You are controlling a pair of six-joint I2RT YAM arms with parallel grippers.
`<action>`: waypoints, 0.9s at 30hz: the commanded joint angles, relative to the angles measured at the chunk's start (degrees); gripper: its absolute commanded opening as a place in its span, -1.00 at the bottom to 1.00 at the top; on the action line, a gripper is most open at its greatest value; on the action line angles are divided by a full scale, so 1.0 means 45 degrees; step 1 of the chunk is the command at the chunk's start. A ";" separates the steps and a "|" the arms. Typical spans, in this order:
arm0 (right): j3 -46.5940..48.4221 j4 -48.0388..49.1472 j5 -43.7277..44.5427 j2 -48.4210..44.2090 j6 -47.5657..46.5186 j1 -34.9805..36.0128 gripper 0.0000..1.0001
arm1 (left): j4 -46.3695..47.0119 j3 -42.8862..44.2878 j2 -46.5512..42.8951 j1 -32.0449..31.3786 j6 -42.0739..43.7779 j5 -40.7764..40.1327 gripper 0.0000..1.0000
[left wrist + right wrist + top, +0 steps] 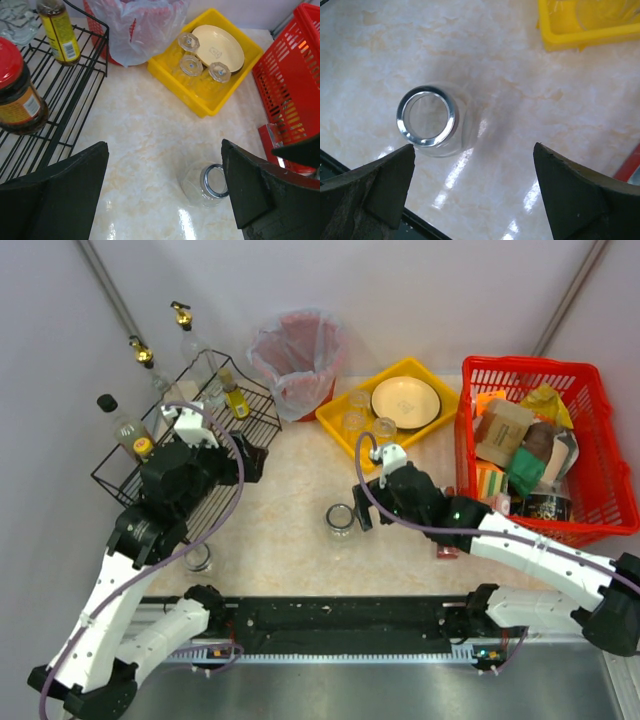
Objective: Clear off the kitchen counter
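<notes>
Grey walls close in a pale marble-patterned kitchen counter (290, 475) with a black rail along its near edge. From above, a black wire rack (262, 412) holding bottles sits at the far left, a red bin lined with a plastic bag (297, 355) behind the middle, then a yellow tray (335, 420) carrying a cream plate (405, 402) and three upturned glasses (362, 412). A red basket (605, 455) packed with groceries fills the right side. A clear glass jar (340, 520) stands upright on the bare middle of the counter. The left gripper (250, 455) hangs over the rack's near right corner; the right gripper (362, 512) is just right of the jar.

In the left wrist view the black fingers (55, 195) stand wide apart with nothing between them. Beyond lie the counter, the jar to the right, the tray farther off, and on the rack at left a red-lidded sauce jar (17, 95) and a yellow-labelled bottle (60, 35).

In the right wrist view the fingers (370, 185) are likewise spread wide and hold nothing. The jar sits on the marble with its open, metal-rimmed mouth up, near the left finger but apart from it
</notes>
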 commanded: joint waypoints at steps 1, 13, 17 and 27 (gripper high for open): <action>-0.1256 0.2856 0.1643 -0.0797 0.1597 0.1579 0.98 | -0.0654 0.0186 -0.0562 0.0036 -0.0421 -0.1042 0.93; -0.1492 0.4497 0.5121 0.3283 0.4704 0.3964 0.98 | -0.2119 0.0069 -0.1617 0.0017 -0.0792 -0.1160 0.93; -0.1648 0.5006 0.5393 0.3910 0.4783 0.3984 0.98 | -0.2451 0.0069 -0.1813 0.0017 -0.0812 -0.1179 0.93; -0.2390 0.6352 0.5278 0.4438 0.4762 0.3964 0.97 | -0.2940 0.0011 -0.2008 0.0036 -0.0773 -0.0945 0.93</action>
